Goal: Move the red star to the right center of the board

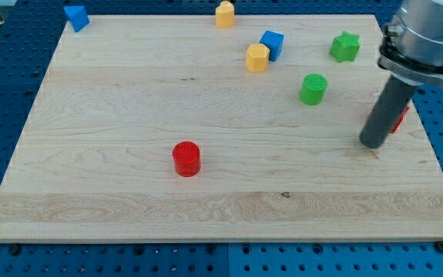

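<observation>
The red star (399,121) lies near the board's right edge, about mid-height, mostly hidden behind my rod; only slivers of red show on either side. My tip (372,144) rests on the board just below and left of the star, touching or nearly touching it. A red cylinder (186,158) stands left of centre in the lower half.
A green cylinder (313,88) and a green star (345,47) sit at the upper right. A blue cube (271,44) and a yellow block (257,58) touch near top centre. Another yellow block (224,14) sits at the top edge, a blue block (76,16) at the top-left corner.
</observation>
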Action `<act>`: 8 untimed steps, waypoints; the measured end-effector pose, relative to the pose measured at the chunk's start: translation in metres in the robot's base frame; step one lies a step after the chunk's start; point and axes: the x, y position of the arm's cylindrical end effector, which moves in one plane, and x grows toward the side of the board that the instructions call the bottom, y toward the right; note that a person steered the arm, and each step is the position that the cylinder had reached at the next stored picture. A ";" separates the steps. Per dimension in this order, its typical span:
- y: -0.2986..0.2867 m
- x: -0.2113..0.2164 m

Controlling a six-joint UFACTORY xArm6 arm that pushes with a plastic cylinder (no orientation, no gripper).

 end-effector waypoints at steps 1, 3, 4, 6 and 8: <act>0.016 0.022; 0.016 -0.020; 0.019 -0.035; 0.043 -0.035; 0.064 -0.033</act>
